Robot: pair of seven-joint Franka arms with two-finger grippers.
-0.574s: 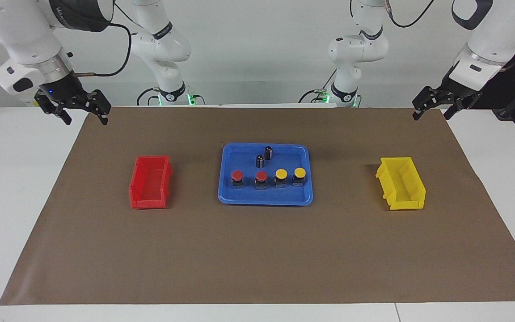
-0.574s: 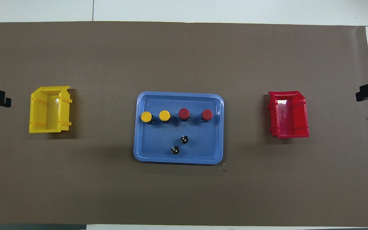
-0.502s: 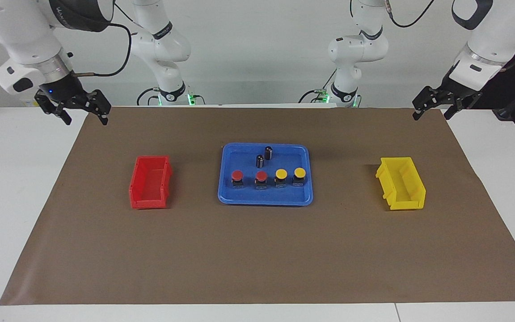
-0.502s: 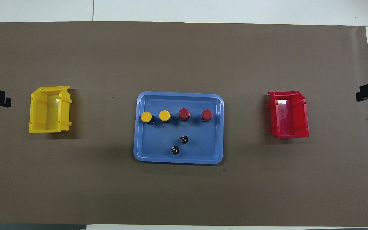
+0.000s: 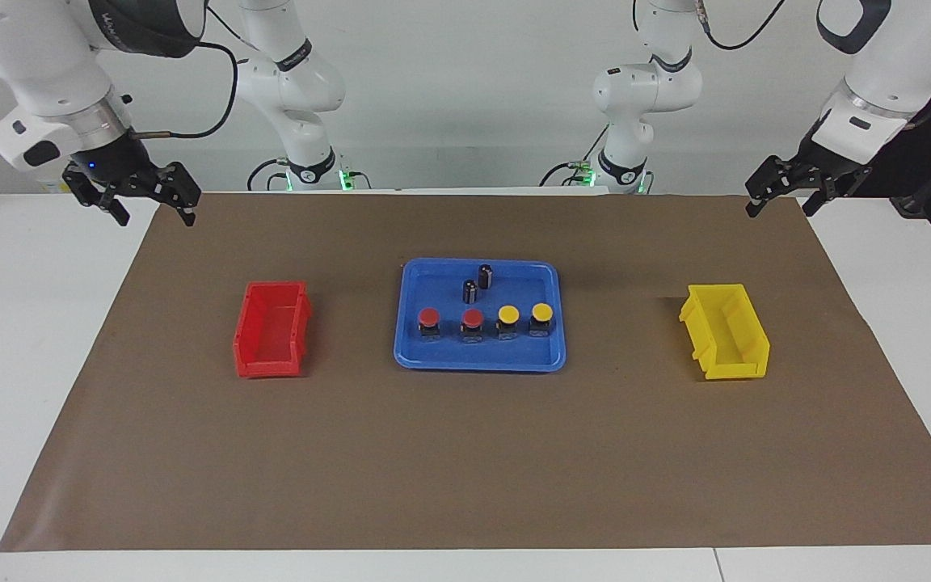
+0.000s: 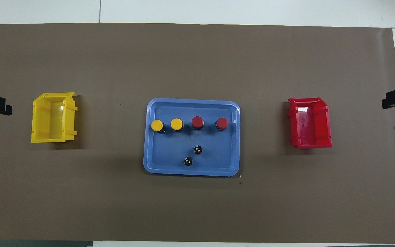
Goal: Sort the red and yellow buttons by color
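- Spanning the table (image 5: 53,339), a brown mat carries a blue tray (image 5: 409,347) midway between both arms.
- Standing in one row across it: red buttons (image 5: 429,316) toward the right end effector (image 5: 152,208), yellow buttons (image 5: 542,311) toward the left end effector (image 5: 781,202).
- Both end effectors hang open and empty, well apart from the tray.

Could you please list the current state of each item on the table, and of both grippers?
Red buttons: upright in the blue tray, unsorted.
Yellow buttons: upright in the same row, unsorted.
Dark cylinders: upright in the tray.
Red bin: empty.
Yellow bin: empty.
Left gripper: open, holding nothing.
Right gripper: open, holding nothing.
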